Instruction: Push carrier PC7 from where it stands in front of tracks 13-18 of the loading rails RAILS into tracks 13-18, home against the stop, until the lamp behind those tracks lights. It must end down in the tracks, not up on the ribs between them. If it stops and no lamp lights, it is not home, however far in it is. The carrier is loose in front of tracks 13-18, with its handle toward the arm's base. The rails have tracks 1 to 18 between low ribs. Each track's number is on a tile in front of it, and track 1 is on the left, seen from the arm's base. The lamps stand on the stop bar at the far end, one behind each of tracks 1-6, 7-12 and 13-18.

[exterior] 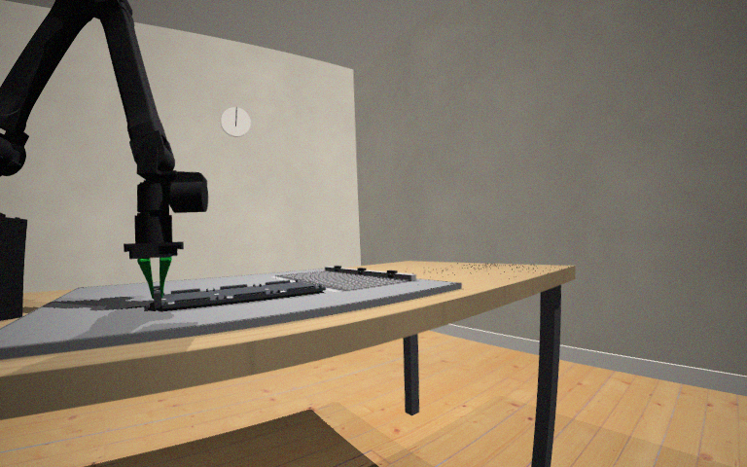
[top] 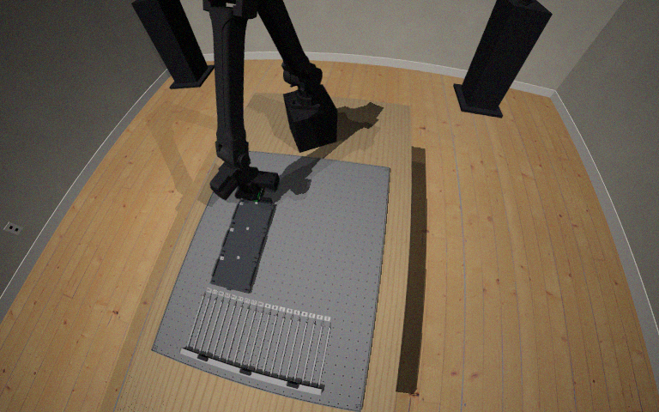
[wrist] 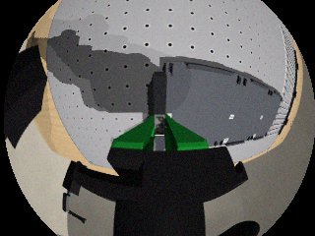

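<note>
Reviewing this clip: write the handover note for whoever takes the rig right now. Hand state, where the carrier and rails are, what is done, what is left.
Hand: shut on the handle at the carrier's near end, fingers pointing down.
Carrier PC7: flat on the grey plate, its far end just short of the number tiles, at the rails' end that is uppermost in the top view.
Rails: nothing in them; no lit lamp visible on the stop bar.
Done: handle gripped.
Left: push the carrier down the tracks, home against the stop, until the lamp lights.
</note>
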Action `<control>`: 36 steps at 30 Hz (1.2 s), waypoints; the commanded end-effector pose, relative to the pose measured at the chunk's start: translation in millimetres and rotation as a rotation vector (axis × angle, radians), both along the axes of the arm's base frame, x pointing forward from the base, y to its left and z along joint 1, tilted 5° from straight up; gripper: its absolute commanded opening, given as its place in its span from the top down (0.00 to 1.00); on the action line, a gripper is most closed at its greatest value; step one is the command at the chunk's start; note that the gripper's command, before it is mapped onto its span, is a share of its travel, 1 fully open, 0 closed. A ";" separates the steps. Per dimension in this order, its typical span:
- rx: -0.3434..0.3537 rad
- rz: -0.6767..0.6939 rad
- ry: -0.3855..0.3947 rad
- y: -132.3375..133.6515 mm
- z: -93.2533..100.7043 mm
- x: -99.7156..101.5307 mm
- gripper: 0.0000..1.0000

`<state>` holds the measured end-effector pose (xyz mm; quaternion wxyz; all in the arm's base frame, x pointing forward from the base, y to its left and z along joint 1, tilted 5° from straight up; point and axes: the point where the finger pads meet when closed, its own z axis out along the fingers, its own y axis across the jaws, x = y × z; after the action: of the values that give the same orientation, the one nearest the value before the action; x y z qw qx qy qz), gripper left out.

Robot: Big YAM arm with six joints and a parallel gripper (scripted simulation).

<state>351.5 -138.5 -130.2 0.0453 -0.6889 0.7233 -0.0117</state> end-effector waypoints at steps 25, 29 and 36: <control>-0.005 -0.028 -0.007 -19.3 0.8 9.3 1.00; -0.005 -0.028 -0.007 -19.3 0.8 9.3 1.00; -0.005 -0.028 -0.007 -19.3 0.8 9.3 1.00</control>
<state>351.3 -142.1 -130.3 0.0455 -0.6916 0.7208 -0.0114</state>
